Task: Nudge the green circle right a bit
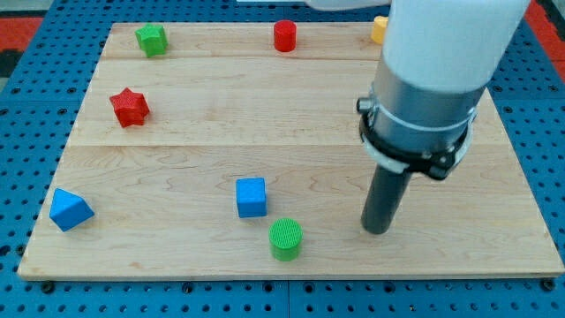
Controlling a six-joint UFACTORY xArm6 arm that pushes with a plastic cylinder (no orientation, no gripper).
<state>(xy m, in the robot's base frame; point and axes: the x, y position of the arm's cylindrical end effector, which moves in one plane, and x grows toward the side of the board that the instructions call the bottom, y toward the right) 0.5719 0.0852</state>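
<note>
The wooden surface point(221, 115) carried scattered blocks. My tip point(377, 230), a bare rod with no jaws to spread or press, rested to the view's right of the green circle point(286, 239), apart from it. A blue cube point(251, 197) sat just up-left of that circle.

The desk point(291, 115) is a pale wooden board of joined planks, lying on a blue perforated base point(35, 291). On it, near the view's bottom, a green circle point(285, 238) stands just below and right of a blue cube point(251, 197). My tip point(377, 230) rests on the wood to the right of the circle, apart from it. A blue triangular block point(70, 209) sits at lower left, a red star point(130, 107) above it. Along the top lie a green star-like block point(152, 40), a red cylinder point(284, 36) and a partly hidden yellow block point(380, 29).
</note>
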